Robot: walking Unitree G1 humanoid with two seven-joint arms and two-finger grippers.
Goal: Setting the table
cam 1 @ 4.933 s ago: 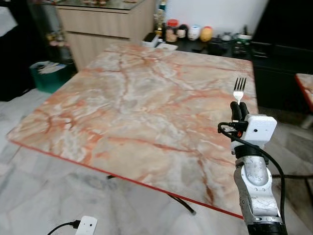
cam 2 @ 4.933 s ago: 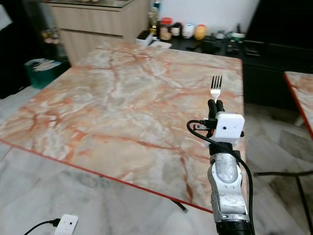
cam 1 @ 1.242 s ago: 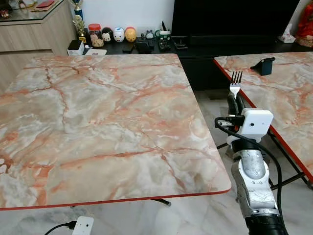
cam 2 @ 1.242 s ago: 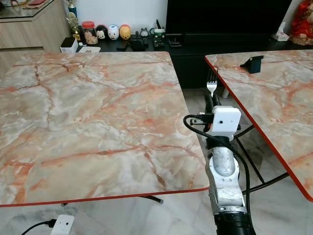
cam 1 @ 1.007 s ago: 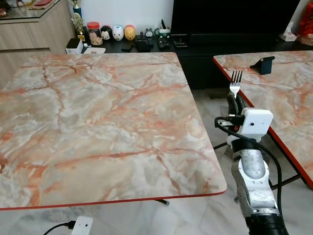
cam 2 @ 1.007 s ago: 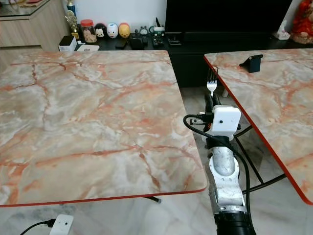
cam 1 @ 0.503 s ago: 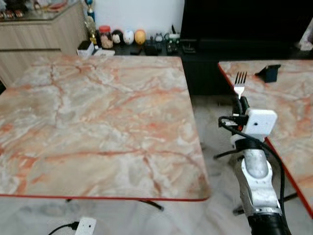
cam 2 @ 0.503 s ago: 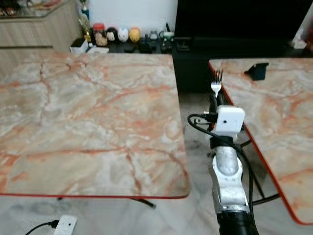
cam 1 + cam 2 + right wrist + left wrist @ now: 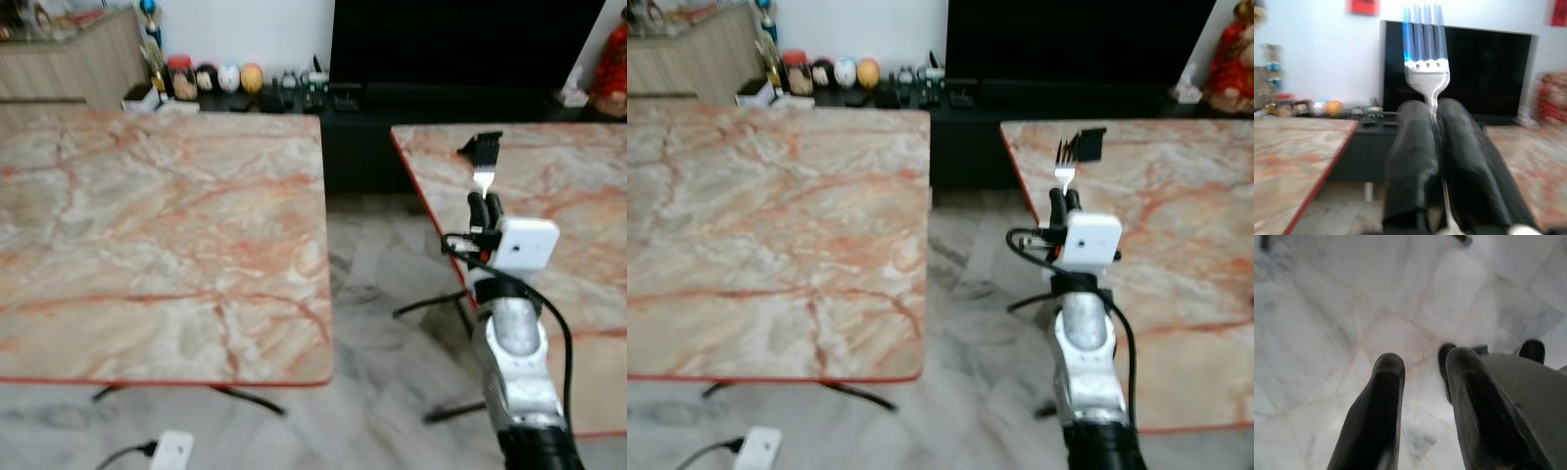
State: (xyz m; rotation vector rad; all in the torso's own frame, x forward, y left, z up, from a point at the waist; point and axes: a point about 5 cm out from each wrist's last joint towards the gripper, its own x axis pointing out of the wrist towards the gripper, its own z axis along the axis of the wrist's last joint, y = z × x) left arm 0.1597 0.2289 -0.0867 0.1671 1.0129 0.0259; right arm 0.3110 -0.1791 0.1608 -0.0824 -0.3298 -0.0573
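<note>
Right gripper (image 9: 478, 201) pinches a fork (image 9: 483, 172) nearly level between two marble tables (image 9: 167, 235), its handle hidden between the fingers (image 9: 1413, 147). Blur softens the silver tines, which point forward and slightly up before a dark stand (image 9: 1089, 143). Left gripper (image 9: 1422, 377) hangs over the floor (image 9: 1327, 308), fingers slightly parted and empty.

Two marble tables (image 9: 147, 215) (image 9: 1176, 245) at nine and three o'clock, grey floor (image 9: 382, 323) between; at twelve, a black TV (image 9: 460, 44) against a white wall (image 9: 255, 29).
</note>
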